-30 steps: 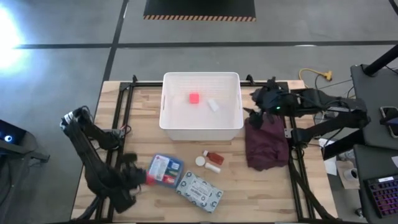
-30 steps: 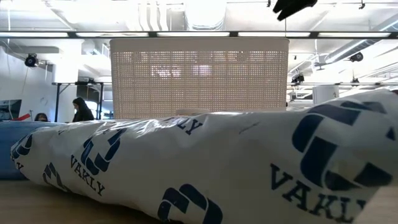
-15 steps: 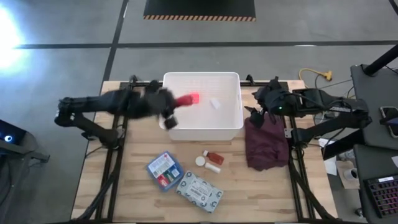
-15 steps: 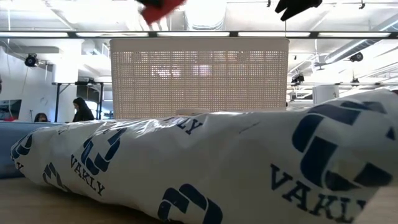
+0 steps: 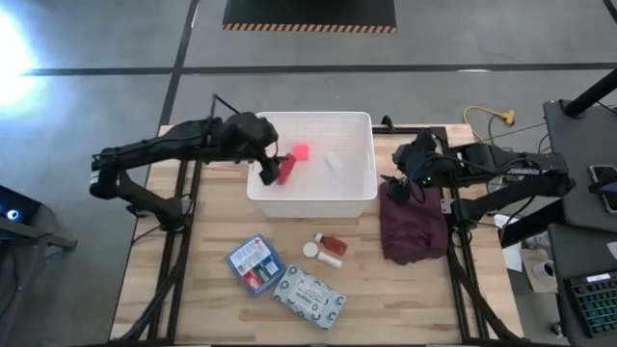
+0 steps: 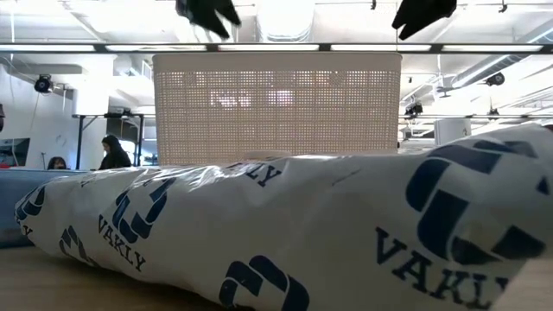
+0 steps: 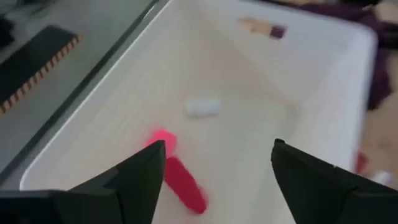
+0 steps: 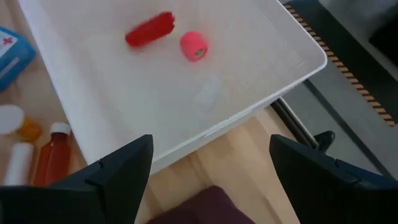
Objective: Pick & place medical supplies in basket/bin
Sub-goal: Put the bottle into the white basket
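Observation:
The white bin [image 5: 359, 188] stands at the table's far middle. On its floor lie a red bottle [image 8: 149, 29], a pink tape roll [image 8: 194, 46] and a small white piece [image 8: 208, 93]. My left gripper [image 5: 268, 170] hangs open above the bin's left part, with the red bottle [image 7: 183, 183] below it. My right gripper [image 5: 397, 181] is open too and stays beside the bin's right wall, over the maroon cloth. On the near table lie a blue first-aid box [image 5: 255, 262], a patterned packet [image 5: 308, 297], another red bottle [image 5: 333, 244] and small white pieces [image 5: 310, 250].
The maroon cloth [image 5: 415, 224] lies bunched to the right of the bin. In the low view the packet [image 6: 285, 233] fills the foreground, with the bin's perforated wall [image 6: 276, 108] behind it. Black frame rails run along both table sides.
My left gripper has risen from beside the blue box at the near left and swung toward the far edge, carrying the red bottle over the bin's left part. There it has opened and let go; the bottle now lies in the bin by the pink roll.

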`<state>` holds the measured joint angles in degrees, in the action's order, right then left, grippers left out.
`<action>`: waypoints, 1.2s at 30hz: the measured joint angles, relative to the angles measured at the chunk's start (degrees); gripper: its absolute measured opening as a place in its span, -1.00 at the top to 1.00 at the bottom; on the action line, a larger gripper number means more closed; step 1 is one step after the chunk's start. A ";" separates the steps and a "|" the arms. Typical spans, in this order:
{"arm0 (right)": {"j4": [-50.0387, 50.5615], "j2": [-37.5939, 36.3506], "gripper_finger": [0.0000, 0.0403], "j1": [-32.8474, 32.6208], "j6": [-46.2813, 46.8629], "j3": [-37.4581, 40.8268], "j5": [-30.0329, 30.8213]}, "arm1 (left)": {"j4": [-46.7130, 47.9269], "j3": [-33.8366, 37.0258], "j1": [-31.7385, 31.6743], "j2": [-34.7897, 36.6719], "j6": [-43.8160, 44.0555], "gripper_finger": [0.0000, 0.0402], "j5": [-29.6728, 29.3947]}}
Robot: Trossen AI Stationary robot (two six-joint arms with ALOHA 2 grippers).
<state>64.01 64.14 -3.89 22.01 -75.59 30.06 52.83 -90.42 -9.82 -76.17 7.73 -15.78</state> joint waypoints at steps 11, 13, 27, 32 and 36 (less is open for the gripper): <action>-0.11 5.41 -0.51 -3.17 -0.65 4.67 -14.32 | 11.60 -2.78 23.15 3.81 11.92 -0.27 -5.54; -0.68 6.74 -0.49 -4.04 0.78 7.07 -18.11 | 13.03 -1.32 27.04 3.99 17.93 -0.24 -7.36; -38.01 8.70 -0.42 -16.43 17.25 31.09 -25.47 | 15.99 16.15 41.66 5.41 46.80 -0.20 -9.95; -51.87 16.47 -0.42 -19.85 19.98 34.45 -19.44 | 16.03 21.59 46.08 7.67 54.33 -0.20 -9.83; -57.08 24.19 -0.42 -19.62 22.28 33.98 -16.54 | 16.04 24.34 47.43 9.91 56.74 -0.20 -9.60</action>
<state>6.93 88.33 -23.50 44.30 -41.61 13.52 68.87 -66.08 37.60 -66.25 64.47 -25.38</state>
